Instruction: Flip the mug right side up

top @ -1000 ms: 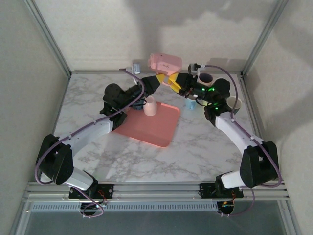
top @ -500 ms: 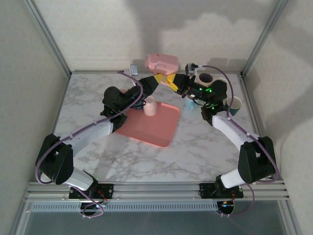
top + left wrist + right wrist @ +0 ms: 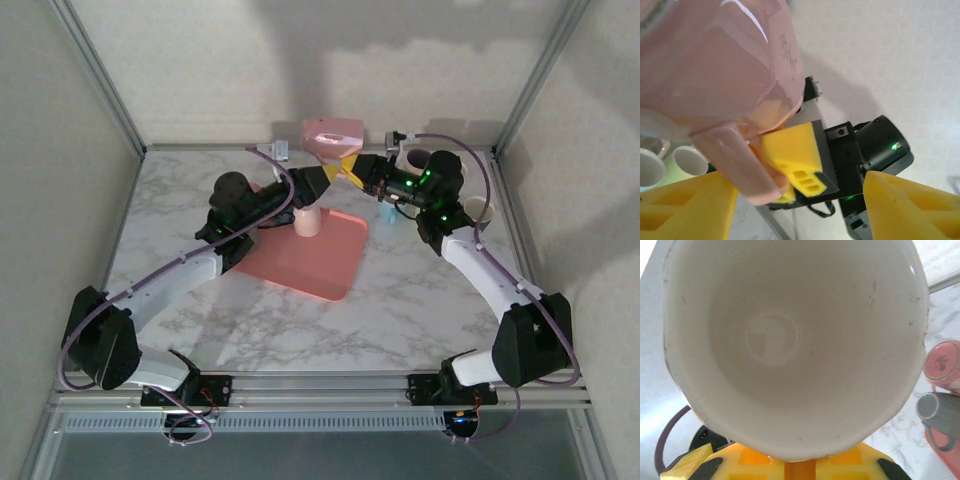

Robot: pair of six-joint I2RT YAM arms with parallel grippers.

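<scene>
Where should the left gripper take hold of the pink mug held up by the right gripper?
Probably the handle of the pink mug, approached from the left and below. The right gripper clamps one side of it, and the rest juts toward the open left gripper, a narrow free part its fingers could span.

pink mug [image 3: 333, 138] still sideways, a little lower, left claw [image 3: 328, 174] dropped below it
</scene>
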